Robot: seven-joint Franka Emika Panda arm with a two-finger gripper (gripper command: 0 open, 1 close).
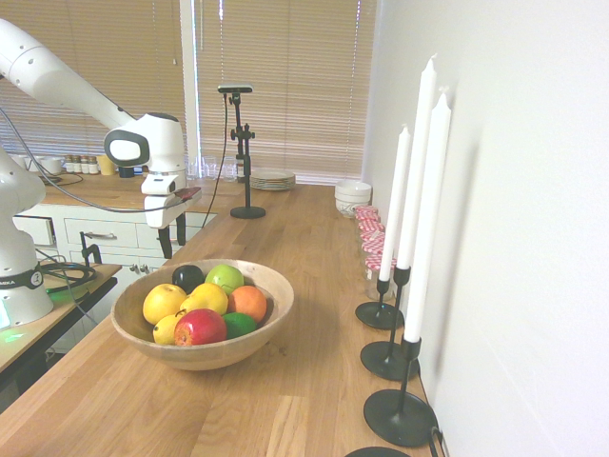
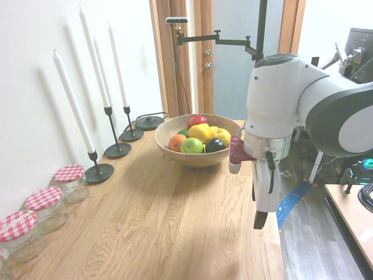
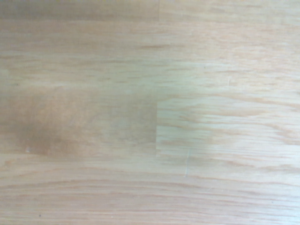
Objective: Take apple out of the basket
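The basket (image 1: 278,290) (image 2: 195,158), a wide light-wood bowl, stands on the wooden counter with several fruits in it. The red apple (image 1: 200,327) (image 2: 197,121) lies at the bowl's edge, on the side away from the arm. My gripper (image 1: 173,240) (image 2: 261,218) hangs above the counter beside the basket, on the opposite side from the apple. It is open, points down and has nothing between its fingers. The wrist view shows only bare wood.
Around the apple in the bowl lie a green apple (image 1: 225,277), an orange (image 1: 248,302), yellow fruits (image 1: 164,302) and a dark fruit (image 1: 186,276). Tall white candles on black holders (image 1: 392,286) (image 2: 99,172) line the wall. Red-lidded jars (image 2: 44,201) and stacked plates (image 1: 273,178) stand further along.
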